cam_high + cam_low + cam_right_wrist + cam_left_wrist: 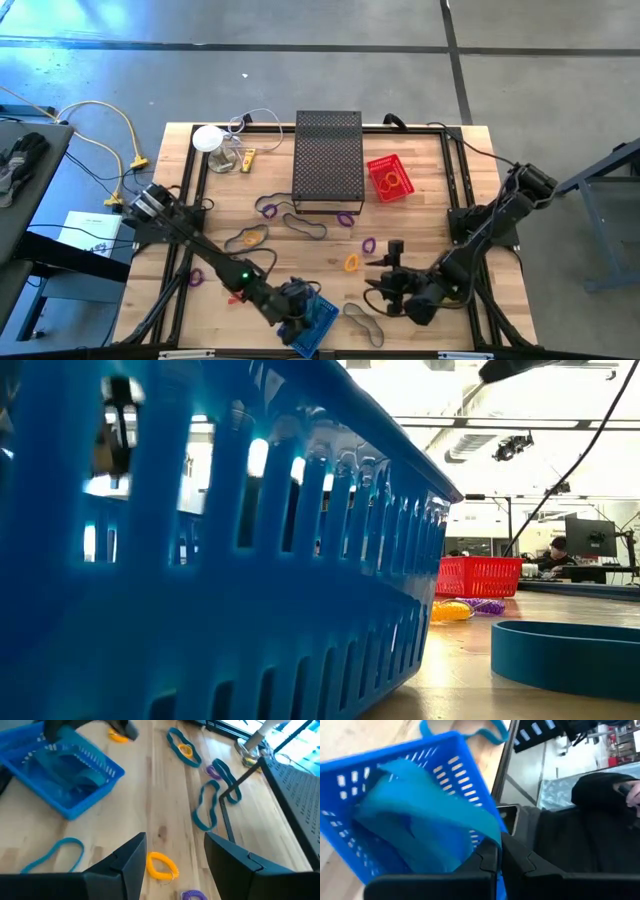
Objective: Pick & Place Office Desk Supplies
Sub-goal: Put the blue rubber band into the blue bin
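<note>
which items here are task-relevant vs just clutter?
Job: blue basket; orange loop below the open right gripper; blue band, held over the blue basket by the shut left gripper; red basket.
Clutter: black mesh box; yellow cable.

The mesh box (328,160) stands mid-table at the back; a small basket (390,178) sits just right of it; loose bands (303,225) lie in front of both; a second basket (313,322) sits at the front edge, a band (364,322) beside it on its right.

Wood table (430,190) — rubber bands (246,238), red basket (389,178), blue basket (318,322), mesh box (328,160).
</note>
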### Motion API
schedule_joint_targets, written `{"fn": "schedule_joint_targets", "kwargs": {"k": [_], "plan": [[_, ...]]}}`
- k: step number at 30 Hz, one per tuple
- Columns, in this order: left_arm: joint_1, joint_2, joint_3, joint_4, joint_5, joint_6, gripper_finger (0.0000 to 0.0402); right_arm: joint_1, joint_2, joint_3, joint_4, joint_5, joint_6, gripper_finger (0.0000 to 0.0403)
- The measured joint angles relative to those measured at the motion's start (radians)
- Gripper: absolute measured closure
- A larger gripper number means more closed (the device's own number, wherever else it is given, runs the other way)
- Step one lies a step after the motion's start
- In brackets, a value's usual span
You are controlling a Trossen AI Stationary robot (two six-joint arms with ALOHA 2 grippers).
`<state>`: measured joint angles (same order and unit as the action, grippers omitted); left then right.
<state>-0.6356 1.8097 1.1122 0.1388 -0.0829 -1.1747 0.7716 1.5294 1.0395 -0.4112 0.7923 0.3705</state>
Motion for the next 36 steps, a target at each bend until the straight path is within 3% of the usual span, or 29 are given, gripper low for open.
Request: {"fn": "schedule_joint_targets", "kwargs": {"k": [6, 13, 19, 27, 33, 36], "plan": [[0.016, 0.026, 0.0, -0.013, 0.052, -0.059, 0.04, -0.039, 0.0, -0.002, 0.034, -0.145, -0.034, 0.0215], [0.025, 0.059, 0.001, -0.006, 0.108, -0.08, 0.0382, -0.065, 0.0, -0.002, 0.034, -0.168, -0.044, 0.0215], [0.024, 0.068, -0.002, -0.006, 0.084, 0.062, 0.0335, -0.079, 0.0, -0.002, 0.04, -0.169, -0.051, 0.0215], [0.023, 0.068, -0.002, 0.017, 0.09, 0.11, 0.0269, -0.081, 0.0, -0.002, 0.045, -0.175, -0.054, 0.0215], [-0.015, 0.068, 0.0, 0.168, 0.097, 0.337, 0.026, -0.081, 0.0, -0.002, 0.047, -0.175, -0.071, 0.0215], [-0.018, 0.067, 0.0, 0.138, 0.069, 0.419, 0.026, -0.081, 0.0, -0.002, 0.05, -0.175, -0.085, 0.0215]]}}
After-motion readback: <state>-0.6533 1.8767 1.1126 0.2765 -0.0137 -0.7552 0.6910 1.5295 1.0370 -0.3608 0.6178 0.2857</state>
